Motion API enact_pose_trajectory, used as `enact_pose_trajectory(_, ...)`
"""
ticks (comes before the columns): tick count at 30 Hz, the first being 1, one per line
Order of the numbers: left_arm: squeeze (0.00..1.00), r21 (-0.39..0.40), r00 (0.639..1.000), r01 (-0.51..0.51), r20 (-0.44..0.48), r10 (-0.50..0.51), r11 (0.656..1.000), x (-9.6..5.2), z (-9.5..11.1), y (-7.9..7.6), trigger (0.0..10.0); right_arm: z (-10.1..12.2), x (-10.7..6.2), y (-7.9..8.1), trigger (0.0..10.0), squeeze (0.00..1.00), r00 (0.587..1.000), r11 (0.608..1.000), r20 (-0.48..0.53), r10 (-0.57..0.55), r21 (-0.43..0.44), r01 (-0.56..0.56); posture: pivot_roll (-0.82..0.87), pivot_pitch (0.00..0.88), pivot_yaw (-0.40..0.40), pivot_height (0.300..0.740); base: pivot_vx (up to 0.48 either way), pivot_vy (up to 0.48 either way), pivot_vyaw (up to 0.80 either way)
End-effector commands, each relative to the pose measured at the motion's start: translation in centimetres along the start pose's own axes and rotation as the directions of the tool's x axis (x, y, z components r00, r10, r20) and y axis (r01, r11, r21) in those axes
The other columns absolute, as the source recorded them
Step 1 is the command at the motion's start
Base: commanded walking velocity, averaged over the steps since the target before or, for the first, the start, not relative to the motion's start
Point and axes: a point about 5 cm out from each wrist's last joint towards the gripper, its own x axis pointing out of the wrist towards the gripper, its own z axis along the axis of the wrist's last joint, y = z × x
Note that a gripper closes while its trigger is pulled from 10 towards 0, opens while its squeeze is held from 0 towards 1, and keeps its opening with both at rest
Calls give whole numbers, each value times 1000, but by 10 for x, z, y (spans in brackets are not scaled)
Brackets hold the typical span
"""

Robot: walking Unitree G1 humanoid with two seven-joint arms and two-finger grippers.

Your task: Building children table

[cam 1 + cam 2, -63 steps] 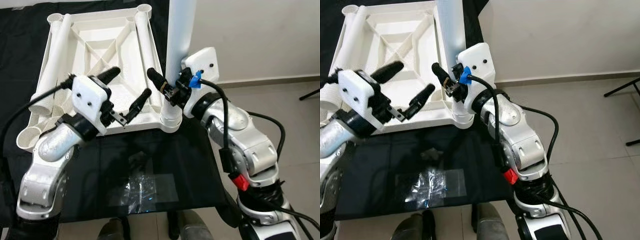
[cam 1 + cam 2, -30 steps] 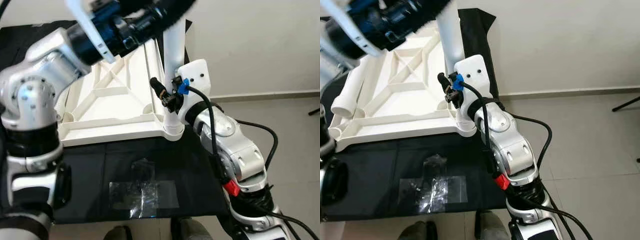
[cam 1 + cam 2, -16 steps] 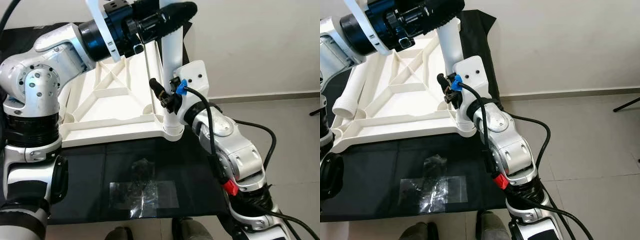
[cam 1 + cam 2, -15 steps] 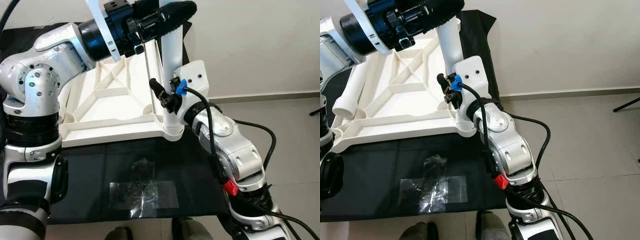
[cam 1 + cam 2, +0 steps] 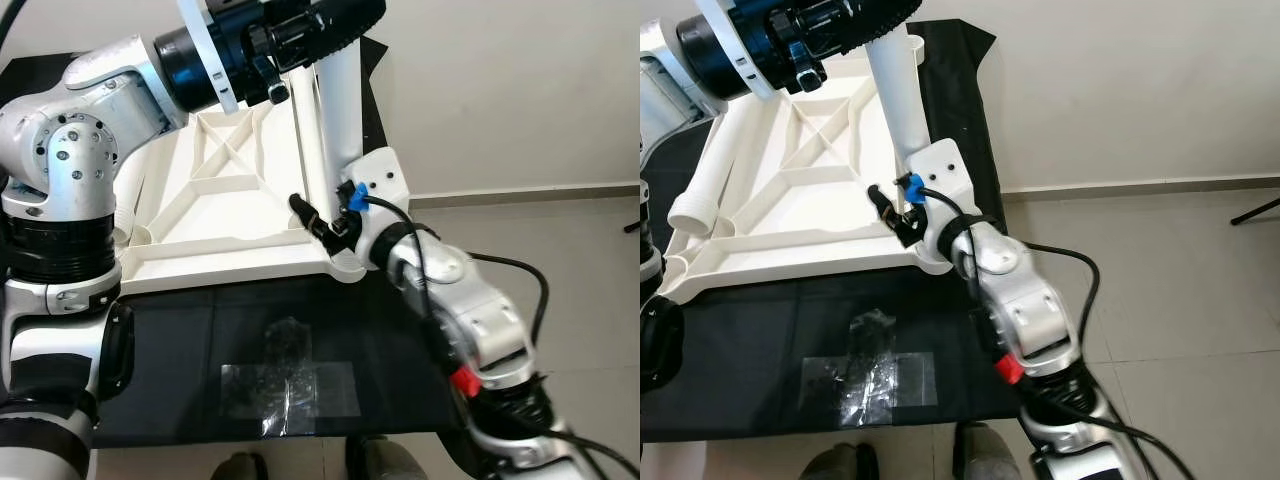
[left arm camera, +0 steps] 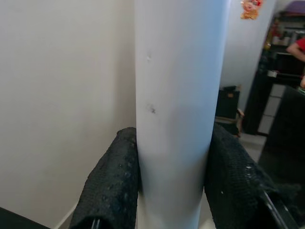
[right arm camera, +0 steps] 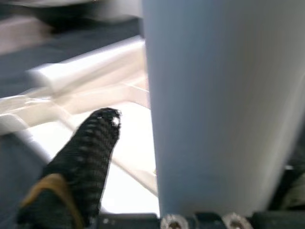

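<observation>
black cloth-covered surface [image 5: 400,330] by a plain wall; left gripper [image 6: 174,191] clamped on the smooth white plastic leg tube [image 5: 338,100]; ribbed white tabletop [image 5: 220,215] upturned; right gripper [image 5: 325,225] spread around the tube's base.

The left gripper [image 6: 172,183], which two seconds ago hung open low over the tabletop [image 5: 225,215], is now raised and clamped on the upper leg [image 5: 335,100], jaws pressed to both sides. The right gripper [image 5: 325,222] has slid down the leg to just above the corner socket [image 5: 345,265]. The leg now tilts slightly instead of standing straight.
</observation>
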Motion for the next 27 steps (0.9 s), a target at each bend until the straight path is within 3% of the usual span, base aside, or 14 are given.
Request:
enact_pose_trajectory(1, 0, 19, 1000, 20, -24, -20, 1000, 0, 1, -3, 0, 16, -10, 2, 10000, 1000, 975, 982, 115, 189, -11, -189, -57, 178, 28, 740, 0, 0, 0)
enact_pose_trajectory(2, 0, 20, 999, 31, -23, -31, 999, 0, 2, -5, 0, 24, -21, -12, 10000, 1000, 952, 962, 138, 272, -46, -268, -54, 179, 28, 740, 0, 0, 0)
enact_pose_trajectory(3, 0, 20, 999, 31, -23, -31, 999, 0, 2, -5, 0, 24, -21, -12, 10000, 1000, 952, 962, 138, 272, -46, -268, -54, 179, 28, 740, 0, 0, 0)
enact_pose_trajectory(5, 0, 21, 999, 44, -21, -44, 999, 0, 2, -7, 0, 31, -32, -28, 10000, 1000, 923, 933, 142, 358, -85, -348, -50, 179, 24, 740, 0, 0, 0)
enact_pose_trajectory(10, 0, 22, 999, 50, -21, -50, 998, 0, 3, -8, 0, 32, -35, -34, 10000, 1000, 902, 909, 119, 414, -108, -403, -46, 182, 25, 740, 0, 0, 0)
enact_pose_trajectory(12, 0, 24, 997, 68, -27, -67, 997, 1, 3, -12, 0, 33, -30, -44, 10000, 0, 826, 820, 29, 563, -148, -553, -27, 184, 22, 740, 0, 0, 0)
enact_pose_trajectory(13, 0, 24, 997, 68, -27, -67, 997, 1, 3, -12, 0, 33, -30, -44, 10000, 0, 826, 820, 29, 563, -148, -553, -27, 184, 22, 740, 0, 0, 0)
enact_pose_trajectory(15, 0, 27, 996, 83, -38, -82, 996, 2, 3, -15, 0, 36, -24, -52, 10000, 0, 777, 765, -17, 630, -162, -624, -15, 187, 22, 740, 0, 0, 0)
enact_pose_trajectory(19, 0, 35, 993, 106, -52, -104, 994, 4, 4, -18, 0, 42, -18, -64, 10000, 0, 759, 742, -31, 651, -187, -644, -5, 191, 23, 740, 0, 0, 0)
enact_pose_trajectory(25, 0, 36, 992, 115, -54, -113, 993, 4, 4, -19, 0, 44, -17, -68, 10000, 0, 755, 738, -31, 655, -190, -647, -2, 193, 22, 740, 0, 0, 0)
enact_pose_trajectory(26, 0, 38, 990, 133, -60, -131, 990, 5, 5, -23, 0, 47, -15, -71, 3647, 0, 737, 717, -36, 675, -203, -667, 4, 200, 25, 740, 0, 0, 0)
enact_pose_trajectory(27, 0, 38, 988, 146, -64, -144, 988, 6, 5, -25, 0, 49, -13, -74, 0, 0, 717, 695, -44, 696, -214, -687, 4, 201, 26, 740, 0, 0, 0)
